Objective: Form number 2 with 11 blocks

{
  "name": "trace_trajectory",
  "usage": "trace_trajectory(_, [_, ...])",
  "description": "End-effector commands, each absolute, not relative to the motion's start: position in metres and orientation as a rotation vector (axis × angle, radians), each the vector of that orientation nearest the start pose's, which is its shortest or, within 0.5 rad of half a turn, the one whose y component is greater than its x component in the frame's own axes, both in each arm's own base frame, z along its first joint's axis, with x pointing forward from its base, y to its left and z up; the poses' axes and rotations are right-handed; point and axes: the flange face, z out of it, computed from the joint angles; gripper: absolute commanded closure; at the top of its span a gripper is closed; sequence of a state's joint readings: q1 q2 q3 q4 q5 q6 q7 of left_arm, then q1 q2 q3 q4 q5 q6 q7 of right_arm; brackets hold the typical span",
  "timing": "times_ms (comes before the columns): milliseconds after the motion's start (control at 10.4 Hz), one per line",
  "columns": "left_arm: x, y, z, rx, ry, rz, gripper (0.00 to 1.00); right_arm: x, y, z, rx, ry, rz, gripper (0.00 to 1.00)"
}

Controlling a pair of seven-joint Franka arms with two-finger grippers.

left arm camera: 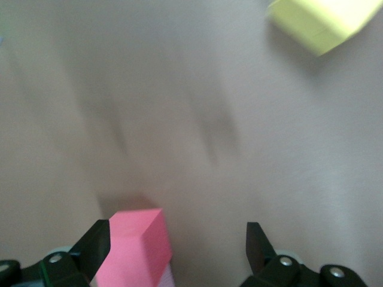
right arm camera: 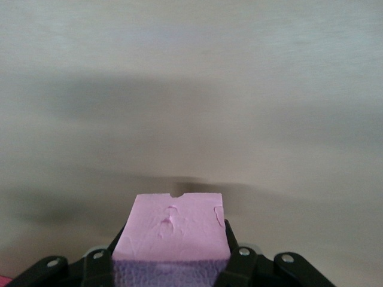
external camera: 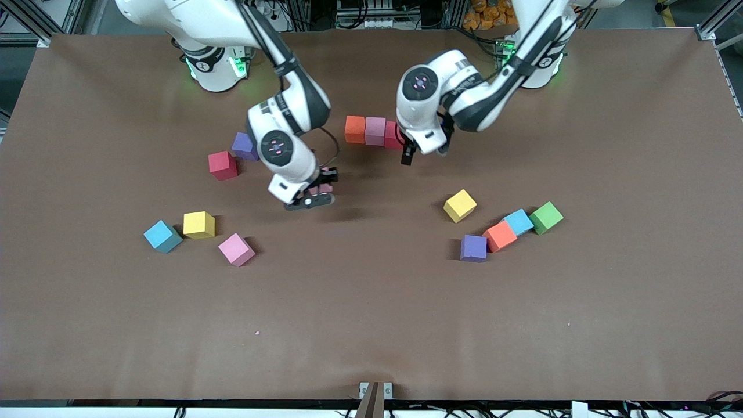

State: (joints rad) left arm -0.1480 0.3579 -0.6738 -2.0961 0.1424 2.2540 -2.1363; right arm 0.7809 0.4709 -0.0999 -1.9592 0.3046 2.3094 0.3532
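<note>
A row of three cubes lies near the robots' bases: orange (external camera: 354,129), pink (external camera: 375,130) and deep pink (external camera: 392,134). My left gripper (external camera: 408,155) is open at the deep pink end of the row. In the left wrist view (left arm camera: 176,245) that cube (left arm camera: 134,248) stands between the fingers, close to one of them. My right gripper (external camera: 318,194) is shut on a pink cube (right arm camera: 170,224) and holds it a little above bare table, between the red cube (external camera: 223,165) and the row. The right wrist view (right arm camera: 170,260) shows the cube clamped between both fingers.
Loose cubes toward the right arm's end: purple (external camera: 245,146), blue (external camera: 162,235), yellow (external camera: 198,224), pink (external camera: 236,249). Toward the left arm's end: yellow (external camera: 460,205) (left arm camera: 323,21), purple (external camera: 473,248), orange (external camera: 500,235), light blue (external camera: 518,222), green (external camera: 545,217).
</note>
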Motion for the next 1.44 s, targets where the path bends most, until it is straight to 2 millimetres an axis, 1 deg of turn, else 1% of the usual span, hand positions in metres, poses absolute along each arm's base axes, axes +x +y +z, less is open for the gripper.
trace_trajectory(0, [0.457,-0.368,0.282,-2.609,-1.602,0.202,0.0,0.467,0.44,0.218,-3.035,-0.062,0.263,0.7])
trace_trajectory(96, [0.479,-0.352,0.28,-2.644,-1.562,0.186,0.0,0.464,0.457,0.218,-3.035,-0.025,0.25,0.7])
trace_trajectory(192, [0.5,-0.333,0.281,-2.689,-1.498,0.151,0.0,0.46,0.469,0.215,-3.037,0.013,0.251,0.7])
trace_trajectory(289, [0.513,-0.321,0.278,-2.714,-1.458,0.147,0.0,0.455,0.481,0.213,-3.045,0.056,0.267,0.7])
trace_trajectory(385, [0.517,-0.317,0.271,-2.732,-1.412,0.156,0.0,0.448,0.498,0.215,-3.059,0.1,0.307,0.7])
trace_trajectory(481, [0.526,-0.311,0.263,-2.751,-1.359,0.144,0.0,0.442,0.508,0.218,-3.066,0.14,0.322,0.7])
trace_trajectory(577, [0.53,-0.309,0.255,-2.79,-1.252,0.125,0.0,0.432,0.515,0.216,-3.072,0.129,0.328,0.7])
trace_trajectory(674, [0.529,-0.309,0.247,-2.806,-1.194,0.139,0.0,0.418,0.525,0.214,-3.08,0.093,0.336,0.7])
trace_trajectory(866, [0.526,-0.308,0.23,-2.809,-1.117,0.146,0.0,0.4,0.539,0.213,-3.086,0.086,0.334,0.7])
trace_trajectory(962, [0.523,-0.309,0.222,-2.82,-1.07,0.166,0.0,0.395,0.544,0.209,-3.087,0.079,0.326,0.7])
trace_trajectory(1155, [0.522,-0.308,0.215,-2.836,-1.005,0.18,0.0,0.386,0.553,0.206,-3.087,0.058,0.307,0.7])
trace_trajectory(1347, [0.521,-0.307,0.208,-2.835,-0.98,0.184,0.0,0.389,0.557,0.201,-3.073,0.06,0.269,0.7])
